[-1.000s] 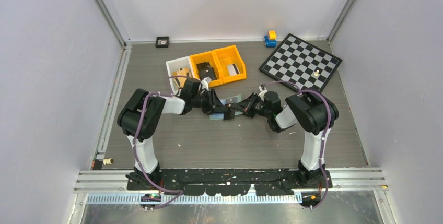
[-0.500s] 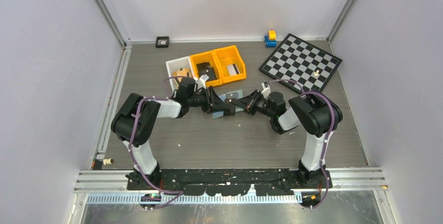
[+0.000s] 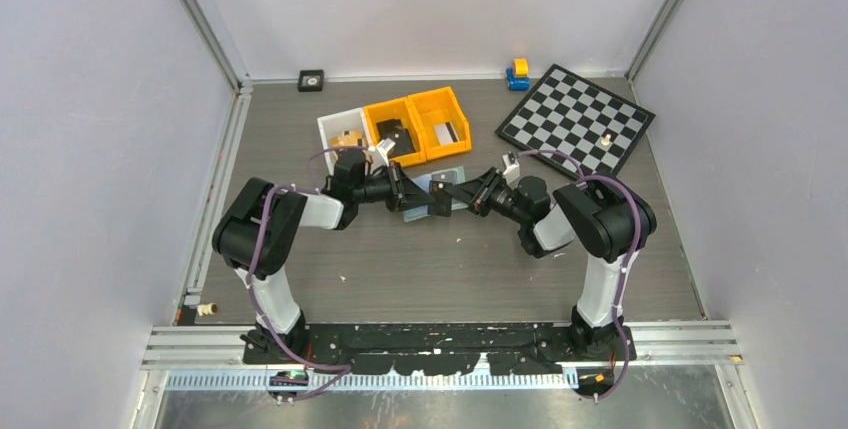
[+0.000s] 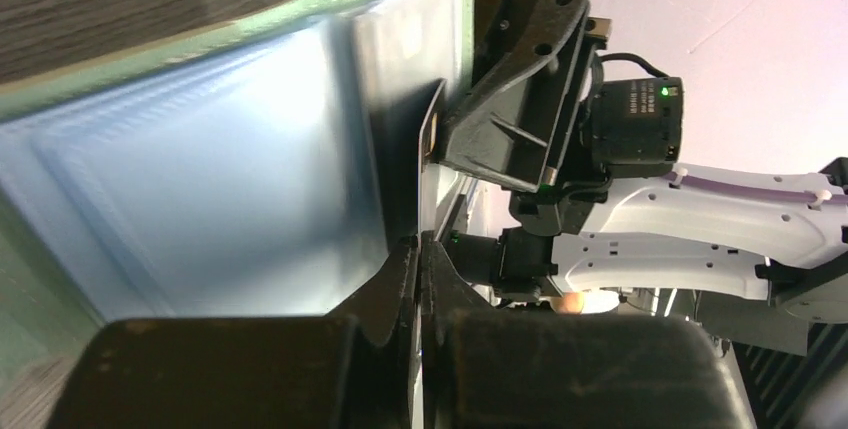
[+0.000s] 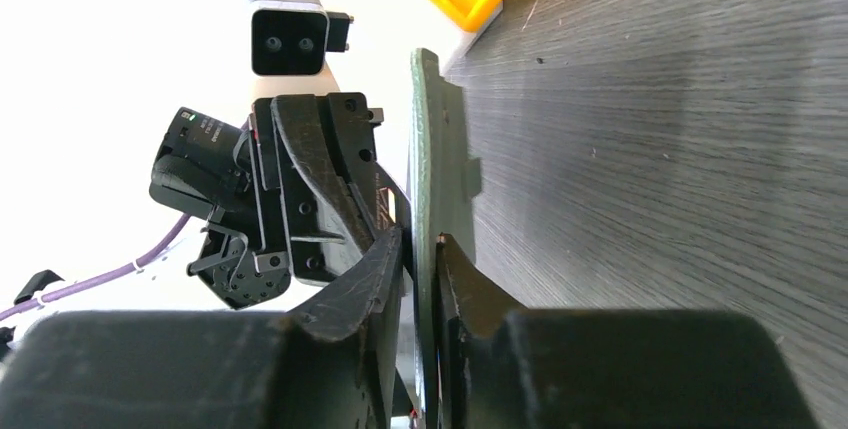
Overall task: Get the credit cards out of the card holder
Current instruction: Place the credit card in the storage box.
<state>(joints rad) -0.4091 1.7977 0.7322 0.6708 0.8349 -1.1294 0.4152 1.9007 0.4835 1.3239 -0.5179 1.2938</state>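
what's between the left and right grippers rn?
The card holder and a black card: the top view shows them spanning from the left gripper to the right gripper; in the right wrist view the holder's green edge sits between that gripper's fingers.

Both my arms have carried the pale sage-green folding card holder [image 3: 420, 189] higher above the table. My left gripper [image 4: 417, 242] has snapped closed, and my right gripper [image 5: 422, 239] has eased slightly.

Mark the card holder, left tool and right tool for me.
card holder [image 4: 200, 169], left wrist view, clear blue inner sleeve.
left tool [image 4: 420, 241], left wrist view, between its fingertips.
right tool [image 5: 421, 239], right wrist view, between its fingertips.
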